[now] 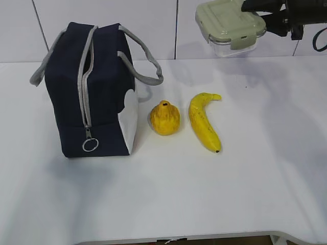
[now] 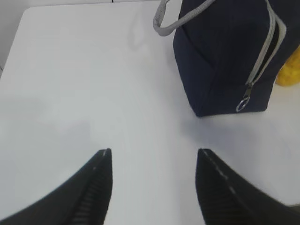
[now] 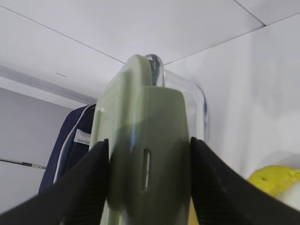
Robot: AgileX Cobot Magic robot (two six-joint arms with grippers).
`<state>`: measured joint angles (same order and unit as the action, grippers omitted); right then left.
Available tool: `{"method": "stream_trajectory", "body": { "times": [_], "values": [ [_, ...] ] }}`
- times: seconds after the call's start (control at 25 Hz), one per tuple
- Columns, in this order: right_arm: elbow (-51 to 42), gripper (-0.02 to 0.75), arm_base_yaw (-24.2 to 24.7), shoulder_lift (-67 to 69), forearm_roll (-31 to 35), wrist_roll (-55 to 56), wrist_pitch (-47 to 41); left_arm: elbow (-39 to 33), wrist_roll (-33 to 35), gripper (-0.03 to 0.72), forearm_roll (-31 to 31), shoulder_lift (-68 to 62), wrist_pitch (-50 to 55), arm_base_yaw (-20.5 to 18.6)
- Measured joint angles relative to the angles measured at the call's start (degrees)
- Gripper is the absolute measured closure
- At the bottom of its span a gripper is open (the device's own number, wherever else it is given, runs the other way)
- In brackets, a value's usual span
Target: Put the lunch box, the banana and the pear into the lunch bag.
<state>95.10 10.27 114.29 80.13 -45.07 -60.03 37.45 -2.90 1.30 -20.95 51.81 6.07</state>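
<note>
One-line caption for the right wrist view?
Right gripper holds the lunch box aloft, bag and banana beyond.

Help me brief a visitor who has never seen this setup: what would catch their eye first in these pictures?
Probably the lunch box, held in the air at the upper right between the jaws of the right gripper, well above the white table. Next, the navy lunch bag standing at left with its top zipper open, and the pear and banana lying side by side just right of it. The left gripper hangs open over bare table, holding nothing.
</note>
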Motion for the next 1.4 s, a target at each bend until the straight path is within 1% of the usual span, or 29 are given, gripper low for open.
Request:
{"method": "stream_trajectory", "body": {
  "times": [0.12, 0.24, 0.32, 0.6, 0.68, 0.8, 0.92, 1.16, 1.28, 1.4],
  "values": [
    [0.51, 0.327, -1.61, 0.00, -0.11, 1.03, 0.94, 0.30, 0.00, 0.274, 3.48, -4.35, -5.32, 0.00],
    [1.00, 0.327, -3.41, 0.00, -0.11, 2.57, 1.68, 0.39, 0.14, 0.274, 9.14, -8.76, -11.92, 0.00],
    [1.31, 0.327, -4.68, 0.00, -0.11, 3.11, 2.55, 0.39, 0.28, 0.274, 11.31, -11.75, -15.99, 0.00],
    [3.66, 0.327, -7.95, 0.00, -0.11, 4.32, 4.23, 0.39, 0.42, 0.274, 17.27, -22.73, -25.09, 0.00],
    [4.15, 0.327, -8.75, 0.00, -0.11, 5.05, 4.75, 0.43, 2.90, 0.274, 19.31, -25.41, -26.57, 0.00],
    [4.25, 0.327, -9.52, 0.00, -0.11, 6.23, 5.24, 2.06, 10.85, 0.274, 23.95, -28.91, -26.56, 0.00],
    [4.25, 0.327, -9.85, 0.00, -0.11, 7.20, 5.28, 5.76, 16.73, 0.274, 27.64, -32.55, -25.18, 0.00],
    [4.25, 0.328, -11.51, 0.00, -0.11, 7.74, 6.65, 14.88, 20.10, 0.274, 28.88, -41.49, -18.73, 0.00],
    [4.25, 0.328, -13.21, 0.00, -0.11, 7.74, 7.41, 18.56, 20.46, 0.274, 29.18, -45.56, -17.56, 0.00],
    [4.25, 0.328, -14.73, 0.00, -0.11, 7.87, 7.90, 20.95, 21.31, 0.274, 30.93, -49.20, -17.34, 0.00]
  ]
}}
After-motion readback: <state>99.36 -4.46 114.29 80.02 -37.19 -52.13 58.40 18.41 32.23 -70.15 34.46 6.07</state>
